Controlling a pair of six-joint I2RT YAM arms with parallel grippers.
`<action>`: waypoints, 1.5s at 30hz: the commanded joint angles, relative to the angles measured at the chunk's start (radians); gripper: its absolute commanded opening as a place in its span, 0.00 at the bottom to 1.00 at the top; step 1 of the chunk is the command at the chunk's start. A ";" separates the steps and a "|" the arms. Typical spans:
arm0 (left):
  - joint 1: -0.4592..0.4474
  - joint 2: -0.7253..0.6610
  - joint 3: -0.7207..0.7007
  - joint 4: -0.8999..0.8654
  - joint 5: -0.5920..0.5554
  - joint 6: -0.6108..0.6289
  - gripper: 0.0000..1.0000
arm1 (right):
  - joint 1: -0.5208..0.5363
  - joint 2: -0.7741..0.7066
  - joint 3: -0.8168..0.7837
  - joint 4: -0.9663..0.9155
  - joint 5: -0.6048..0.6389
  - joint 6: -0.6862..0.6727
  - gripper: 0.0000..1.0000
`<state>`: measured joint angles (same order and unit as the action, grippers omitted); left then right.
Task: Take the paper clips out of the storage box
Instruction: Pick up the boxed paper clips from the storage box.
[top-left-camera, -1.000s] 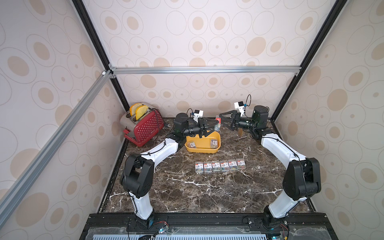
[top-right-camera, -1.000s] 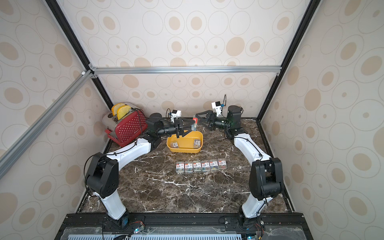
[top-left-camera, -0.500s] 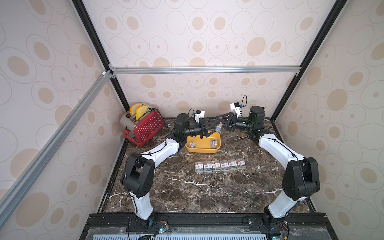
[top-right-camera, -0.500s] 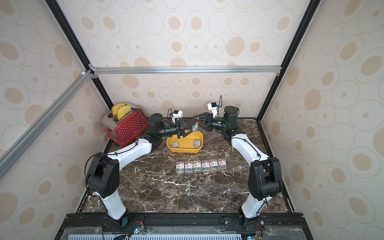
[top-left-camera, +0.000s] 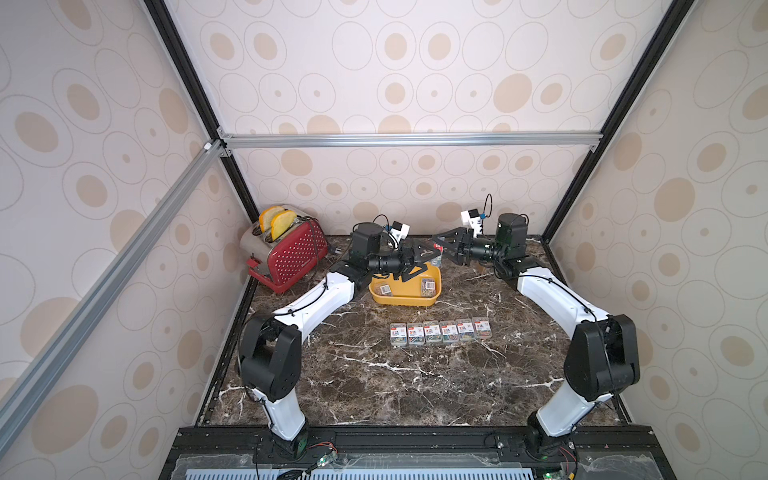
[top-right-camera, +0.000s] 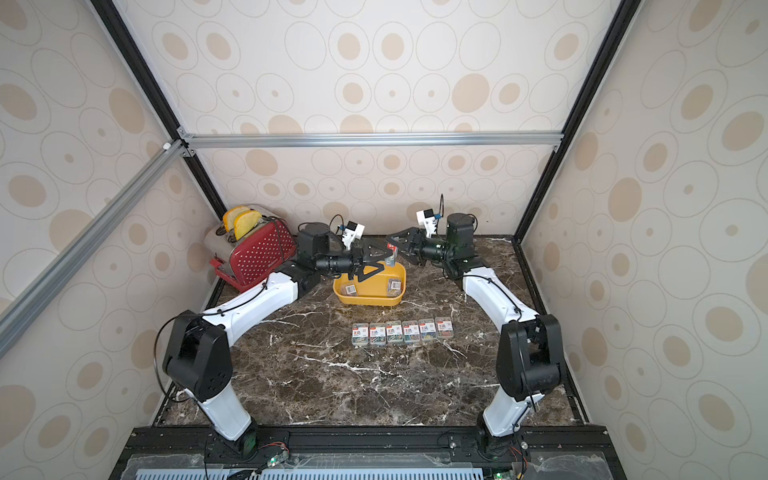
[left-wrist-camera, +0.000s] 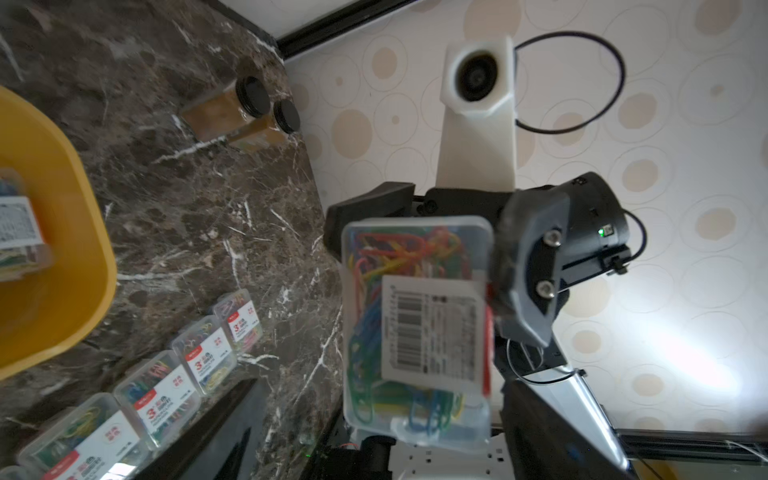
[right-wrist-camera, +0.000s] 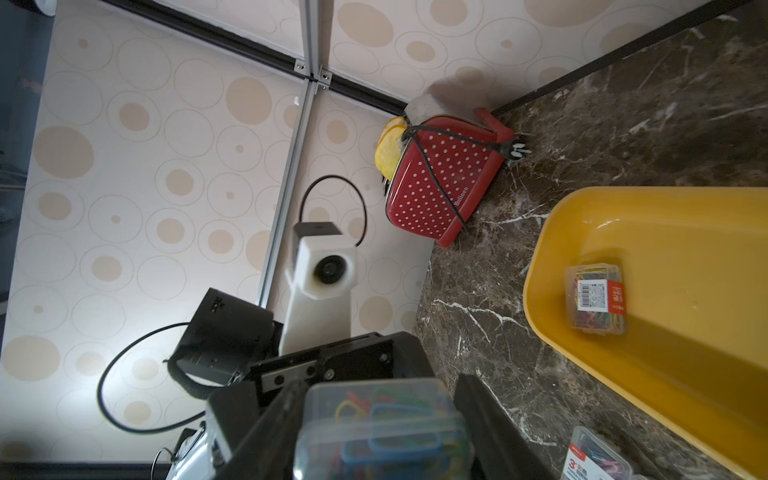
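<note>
The yellow storage box (top-left-camera: 405, 298) (top-right-camera: 365, 300) stands at the back middle of the table, with two boxes of paper clips (top-left-camera: 385, 288) (top-left-camera: 428, 284) lying in it. Just above its far rim the two grippers meet. My right gripper (top-left-camera: 441, 249) (right-wrist-camera: 382, 415) is shut on a clear box of coloured clips (right-wrist-camera: 382, 434) (left-wrist-camera: 415, 328) (top-right-camera: 390, 260). My left gripper (top-left-camera: 423, 262) faces it with its jaws spread wide to either side of that box. Several more clip boxes (top-left-camera: 440, 331) (top-right-camera: 402, 331) lie in a row on the table in front of the tub.
A red dotted toaster (top-left-camera: 291, 253) (right-wrist-camera: 440, 178) with bread slices stands at the back left corner. Two brown black-capped jars (left-wrist-camera: 232, 112) lie at the back, right of the tub. Patterned walls close in the dark marble table (top-left-camera: 395, 374).
My right gripper has moved left to the box that the left gripper held up and has closed on it. The left jaws have then opened.
</note>
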<state>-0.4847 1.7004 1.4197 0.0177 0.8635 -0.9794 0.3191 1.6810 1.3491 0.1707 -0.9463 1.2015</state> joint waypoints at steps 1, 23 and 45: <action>0.004 -0.109 0.054 -0.317 -0.156 0.411 0.90 | -0.015 -0.057 -0.015 -0.111 0.079 0.032 0.25; -0.252 -0.144 -0.086 -0.094 -0.680 0.832 0.85 | 0.016 -0.126 -0.042 -0.258 0.303 0.176 0.19; -0.255 -0.082 -0.113 0.146 -0.684 0.884 0.79 | 0.023 -0.149 -0.042 -0.295 0.296 0.103 0.18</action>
<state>-0.7303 1.6375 1.3128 0.1066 0.1734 -0.1425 0.3412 1.5677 1.3151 -0.1108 -0.6487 1.3361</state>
